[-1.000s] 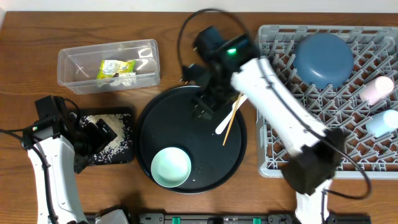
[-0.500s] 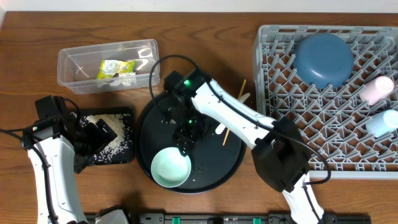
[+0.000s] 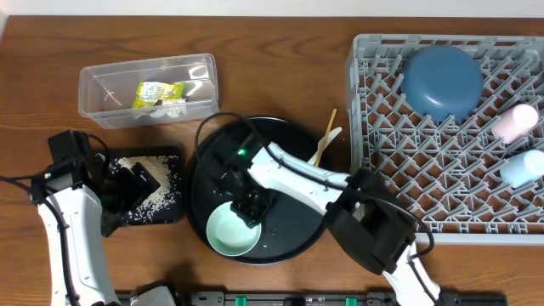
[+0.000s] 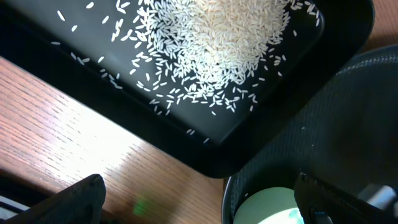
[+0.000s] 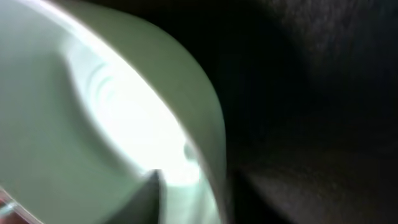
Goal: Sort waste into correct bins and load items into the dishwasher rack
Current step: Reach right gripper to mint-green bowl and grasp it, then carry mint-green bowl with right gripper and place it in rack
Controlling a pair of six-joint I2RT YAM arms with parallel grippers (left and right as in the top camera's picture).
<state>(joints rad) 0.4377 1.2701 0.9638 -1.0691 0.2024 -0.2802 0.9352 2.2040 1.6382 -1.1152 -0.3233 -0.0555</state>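
Note:
The mint-green bowl (image 3: 229, 231) sits at the front of the round black tray (image 3: 297, 144). My right gripper (image 3: 252, 209) is closing on its far rim (image 5: 208, 143), one finger inside the bowl and one outside. My left gripper (image 3: 127, 183) hangs open over the shallow black tray (image 3: 170, 212), which holds the rice (image 3: 151, 180). The wrapper (image 3: 159, 93) lies in the clear tub (image 3: 93, 85). The blue bowl (image 3: 442, 81), pink cup (image 3: 516, 121) and pale blue cup (image 3: 520, 167) rest in the grey rack (image 3: 374, 187). The chopstick (image 3: 327, 129) and white utensil (image 3: 333, 136) lean at the round tray's right edge.
In the left wrist view the rice heap (image 4: 217, 37) covers part of the black tray (image 4: 261, 149), with bare wooden table (image 4: 93, 137) below it and the mint bowl (image 4: 267, 208) at the bottom edge. The right arm (image 3: 306, 178) spans the round tray.
My right gripper has swung from the round tray's back down to the mint bowl and is closing on its rim. The chopstick and utensil have not moved. The left arm is unmoved.

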